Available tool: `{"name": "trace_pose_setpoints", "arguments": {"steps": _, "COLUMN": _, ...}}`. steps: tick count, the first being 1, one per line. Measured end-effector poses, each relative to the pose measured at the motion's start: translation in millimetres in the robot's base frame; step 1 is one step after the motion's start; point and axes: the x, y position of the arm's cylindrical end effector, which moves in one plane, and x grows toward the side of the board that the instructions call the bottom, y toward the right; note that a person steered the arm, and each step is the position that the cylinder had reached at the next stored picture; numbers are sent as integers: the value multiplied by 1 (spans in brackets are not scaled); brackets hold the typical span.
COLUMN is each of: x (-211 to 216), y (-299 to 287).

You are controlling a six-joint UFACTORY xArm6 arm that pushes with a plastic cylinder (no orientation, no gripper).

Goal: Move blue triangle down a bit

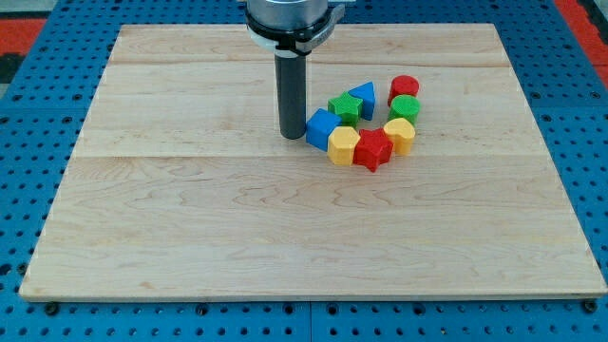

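The blue triangle (364,98) lies right of the board's middle, near the view's top, wedged between the green star (344,107) on its left and the green cylinder (404,107) on its right. My tip (292,136) rests on the board just left of the blue cube (322,128), touching or nearly touching it. The tip is left of and below the blue triangle, with the green star and blue cube between them.
The blocks form a tight curved cluster: red cylinder (405,87), green cylinder, yellow block (401,135), red star (372,149), yellow hexagon (343,146), blue cube, green star. They sit on a wooden board (190,218) over a blue pegboard table (28,142).
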Motion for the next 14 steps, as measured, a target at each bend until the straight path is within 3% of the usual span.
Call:
{"name": "trace_pose_setpoints", "arguments": {"steps": 1, "x": 0, "y": 0}}
{"name": "trace_pose_setpoints", "arguments": {"steps": 2, "x": 19, "y": -42}}
{"name": "trace_pose_setpoints", "arguments": {"steps": 4, "x": 113, "y": -32}}
{"name": "trace_pose_setpoints", "arguments": {"steps": 5, "x": 99, "y": -58}}
{"name": "trace_pose_setpoints", "arguments": {"steps": 6, "x": 46, "y": -84}}
{"name": "trace_pose_setpoints", "arguments": {"steps": 8, "x": -68, "y": -25}}
{"name": "trace_pose_setpoints", "arguments": {"steps": 9, "x": -104, "y": 23}}
{"name": "trace_pose_setpoints", "arguments": {"steps": 11, "x": -99, "y": 123}}
{"name": "trace_pose_setpoints", "arguments": {"steps": 14, "x": -81, "y": 99}}
